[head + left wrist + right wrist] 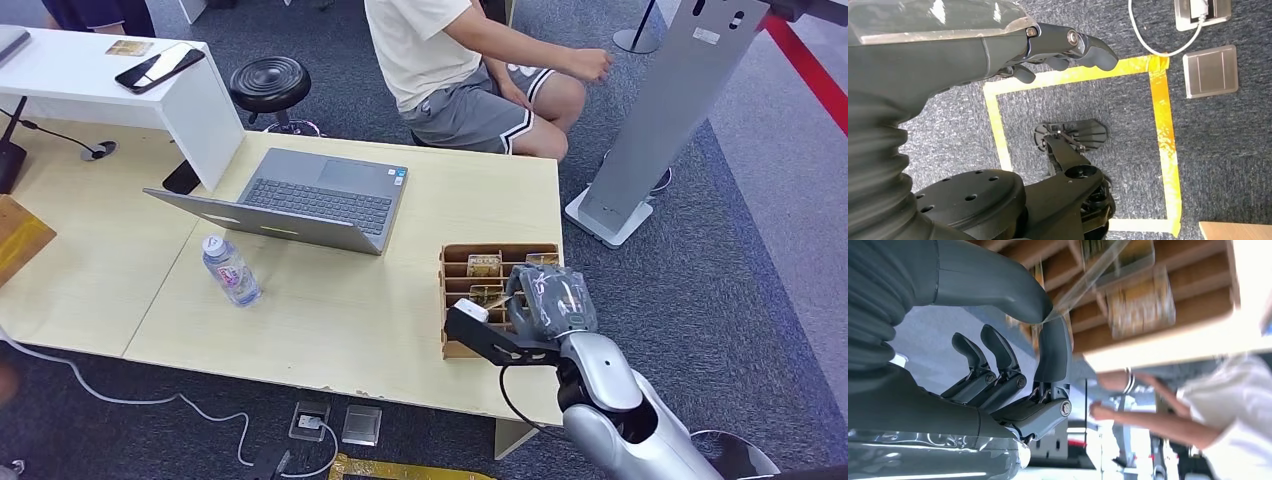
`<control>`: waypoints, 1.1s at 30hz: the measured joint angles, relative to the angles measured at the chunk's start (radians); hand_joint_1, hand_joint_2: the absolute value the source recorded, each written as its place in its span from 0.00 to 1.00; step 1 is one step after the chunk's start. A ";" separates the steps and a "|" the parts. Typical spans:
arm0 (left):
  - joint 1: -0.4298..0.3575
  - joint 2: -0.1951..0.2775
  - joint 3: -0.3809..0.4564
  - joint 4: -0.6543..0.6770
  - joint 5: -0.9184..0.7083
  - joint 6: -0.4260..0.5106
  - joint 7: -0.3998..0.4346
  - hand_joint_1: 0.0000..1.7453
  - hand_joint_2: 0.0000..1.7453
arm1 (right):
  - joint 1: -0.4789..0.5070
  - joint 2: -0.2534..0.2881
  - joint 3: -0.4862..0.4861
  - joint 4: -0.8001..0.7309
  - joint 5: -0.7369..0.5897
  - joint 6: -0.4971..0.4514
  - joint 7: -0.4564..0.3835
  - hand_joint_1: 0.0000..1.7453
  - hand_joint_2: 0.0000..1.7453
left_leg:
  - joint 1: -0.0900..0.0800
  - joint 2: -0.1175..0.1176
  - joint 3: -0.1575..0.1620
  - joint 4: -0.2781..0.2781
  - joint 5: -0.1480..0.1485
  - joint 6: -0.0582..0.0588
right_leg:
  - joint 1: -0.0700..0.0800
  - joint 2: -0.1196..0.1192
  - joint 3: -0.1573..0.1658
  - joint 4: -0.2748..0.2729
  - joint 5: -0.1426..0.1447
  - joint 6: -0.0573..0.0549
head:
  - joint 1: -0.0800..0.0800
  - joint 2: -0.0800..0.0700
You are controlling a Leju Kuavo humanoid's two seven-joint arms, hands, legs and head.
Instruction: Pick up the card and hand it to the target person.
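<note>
while the right hand (548,298) pinches a thin, stiff, light card (1083,282) by its edge over the wooden card rack (455,262), left hand (1048,50) fingers curl on nothing.

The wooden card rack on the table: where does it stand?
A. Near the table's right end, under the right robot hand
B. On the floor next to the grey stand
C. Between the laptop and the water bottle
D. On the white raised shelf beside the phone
A: in the head view the wooden card rack stands near the right end of the table, with the right robot hand over it.
</note>
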 joint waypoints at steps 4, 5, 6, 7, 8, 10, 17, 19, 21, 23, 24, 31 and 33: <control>0.001 0.000 0.002 0.000 0.004 0.000 -0.002 0.00 1.00 | -0.015 -0.020 -0.027 -0.066 0.002 -0.004 0.006 0.88 1.00 | 0.000 0.000 0.000 0.000 0.000 0.000 | 0.000 0.000 0.000 0.000 0.000 0.000 | 0.001 0.000; 0.001 0.000 0.002 0.000 0.006 0.000 -0.002 0.00 1.00 | -0.015 -0.023 -0.032 -0.078 0.003 -0.004 0.006 0.88 1.00 | 0.000 0.000 0.000 0.000 0.000 0.000 | 0.000 0.000 0.000 0.000 0.000 0.000 | 0.001 0.000; 0.002 0.000 0.002 0.000 0.007 0.000 -0.003 0.00 1.00 | -0.015 -0.026 -0.036 -0.088 0.004 -0.005 0.006 0.88 1.00 | 0.000 0.000 0.000 0.000 0.000 0.000 | 0.000 0.000 0.000 0.000 0.000 0.000 | 0.001 0.000; 0.002 0.000 0.002 0.000 0.008 0.000 -0.003 0.00 1.00 | -0.015 -0.028 -0.040 -0.097 0.005 -0.007 0.006 0.88 1.00 | 0.000 0.000 0.000 0.000 0.000 0.000 | 0.000 0.000 0.000 0.000 0.000 0.000 | 0.001 0.000; 0.002 0.000 0.002 0.000 0.009 0.000 -0.004 0.00 1.00 | -0.015 -0.030 -0.042 -0.105 0.007 -0.010 0.006 0.88 1.00 | 0.000 0.000 0.000 0.000 0.000 0.000 | 0.000 0.000 0.000 0.000 0.000 0.000 | 0.001 0.000; 0.002 0.000 0.002 0.000 0.011 0.000 -0.005 0.00 1.00 | -0.015 -0.033 -0.045 -0.121 0.010 -0.020 0.004 0.88 1.00 | 0.000 0.000 0.000 0.000 0.000 0.000 | 0.000 0.000 0.000 0.000 0.000 0.000 | 0.001 0.000; 0.002 0.000 0.003 0.000 0.013 0.000 -0.008 0.00 1.00 | -0.020 -0.037 -0.066 -0.162 0.019 -0.053 -0.008 0.88 1.00 | 0.000 0.000 0.000 0.000 0.000 0.000 | 0.000 0.000 0.000 0.000 0.000 0.000 | 0.001 0.000; 0.002 0.000 0.003 0.000 0.013 0.000 -0.009 0.00 1.00 | -0.026 -0.038 -0.068 -0.166 0.020 -0.064 -0.013 0.88 1.00 | 0.000 0.000 0.000 0.000 0.000 0.000 | 0.000 0.000 0.000 0.000 0.000 0.000 | 0.001 0.000; 0.002 0.000 0.003 0.000 0.013 0.000 -0.009 0.00 1.00 | -0.033 -0.038 -0.069 -0.167 0.019 -0.075 -0.017 0.88 1.00 | 0.000 0.000 0.000 0.000 0.000 0.000 | 0.000 0.000 0.000 0.000 0.000 0.000 | 0.001 0.000; 0.002 0.000 0.003 0.000 0.013 0.000 -0.009 0.00 1.00 | -0.040 -0.038 -0.069 -0.165 0.014 -0.095 -0.023 0.88 1.00 | 0.000 0.000 -0.001 0.000 0.000 0.000 | 0.000 0.000 0.000 0.000 0.000 0.000 | 0.001 0.000; 0.002 0.000 0.003 0.000 0.013 0.000 -0.009 0.00 1.00 | -0.044 -0.038 -0.070 -0.163 0.011 -0.106 -0.026 0.88 1.00 | 0.000 0.000 -0.001 0.000 0.000 0.000 | 0.000 0.000 0.000 0.000 0.000 0.000 | 0.001 0.000; 0.001 -0.001 0.002 0.000 0.012 0.000 -0.005 0.00 1.00 | -0.094 -0.025 -0.078 -0.101 0.000 -0.231 -0.064 0.88 1.00 | 0.000 0.000 -0.001 0.000 0.000 0.000 | 0.000 0.000 0.000 0.000 0.000 0.000 | 0.001 0.000; 0.000 -0.001 0.001 0.000 0.010 0.000 -0.001 0.00 1.00 | -0.115 -0.014 -0.084 -0.065 -0.013 -0.274 -0.080 0.88 1.00 | 0.000 0.000 -0.001 0.000 0.000 0.000 | 0.000 0.000 0.000 0.000 0.000 0.000 | 0.001 0.000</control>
